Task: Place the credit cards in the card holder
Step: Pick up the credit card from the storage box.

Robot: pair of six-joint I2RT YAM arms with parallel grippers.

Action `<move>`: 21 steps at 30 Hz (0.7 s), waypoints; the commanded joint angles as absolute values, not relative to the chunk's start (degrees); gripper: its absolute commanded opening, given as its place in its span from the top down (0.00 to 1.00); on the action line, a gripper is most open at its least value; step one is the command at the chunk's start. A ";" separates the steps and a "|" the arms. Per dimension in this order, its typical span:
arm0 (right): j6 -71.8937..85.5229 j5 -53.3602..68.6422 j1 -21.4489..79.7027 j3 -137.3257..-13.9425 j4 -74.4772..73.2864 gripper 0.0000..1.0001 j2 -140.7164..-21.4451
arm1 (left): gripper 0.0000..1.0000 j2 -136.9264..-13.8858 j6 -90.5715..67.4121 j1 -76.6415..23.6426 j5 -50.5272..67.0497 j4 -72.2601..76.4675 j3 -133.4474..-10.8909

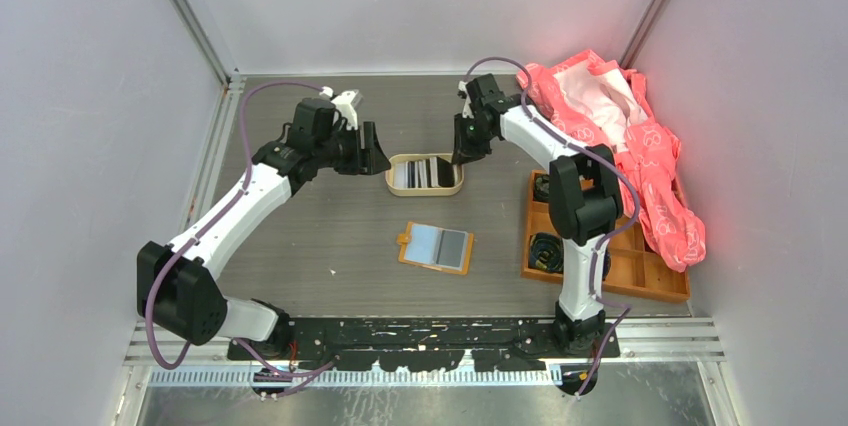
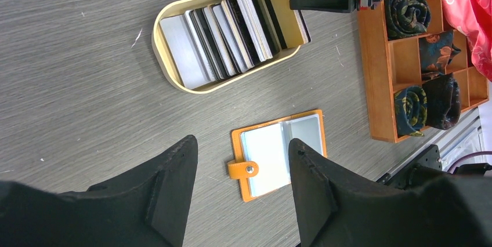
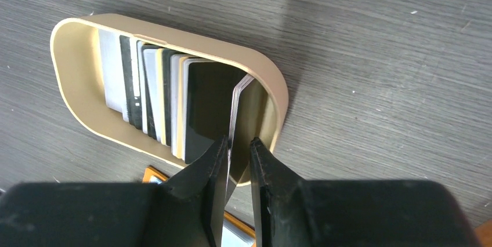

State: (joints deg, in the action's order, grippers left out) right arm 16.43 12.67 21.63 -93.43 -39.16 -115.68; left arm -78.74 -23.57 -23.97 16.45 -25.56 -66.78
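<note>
Where it lies open before the tin (image 3: 272, 84), the orange, blue-lined card holder (image 1: 436, 247) runs left-right, tab (image 1: 404, 239) leftward; left end effector (image 2: 242, 142) gapes empty, right end effector (image 3: 238, 142) narrowly straddles one card (image 3: 234, 113).

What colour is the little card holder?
The card holder is orange with pale blue-grey pockets inside; the left wrist view shows it best.
</note>
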 commanded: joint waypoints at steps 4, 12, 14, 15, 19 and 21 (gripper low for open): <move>15.80 15.78 19.50 -93.08 -40.42 0.74 -112.71 | 0.41 -78.63 -23.73 -23.47 18.02 -23.56 -68.12; 16.56 18.81 19.51 -92.86 -40.06 0.73 -114.16 | 0.41 -78.72 -23.82 -23.31 18.01 -23.52 -68.10; 16.67 19.34 19.50 -92.80 -39.84 0.73 -114.12 | 0.41 -78.62 -23.82 -23.29 18.06 -23.48 -68.12; 16.74 19.51 19.47 -92.80 -39.82 0.73 -114.16 | 0.41 -78.58 -23.82 -23.29 18.10 -23.55 -68.12; 17.13 20.72 19.58 -92.64 -39.30 0.71 -114.29 | 0.41 -78.63 -23.86 -23.29 18.28 -23.39 -68.15; 17.14 20.35 19.68 -92.79 -39.29 0.68 -114.70 | 0.41 -78.73 -23.91 -23.29 18.37 -23.40 -68.12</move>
State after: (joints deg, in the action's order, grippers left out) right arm 16.67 18.98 19.44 -92.66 -40.36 -115.68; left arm -78.76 -23.59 -23.66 16.78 -25.56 -66.78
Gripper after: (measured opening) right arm 0.304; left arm 0.590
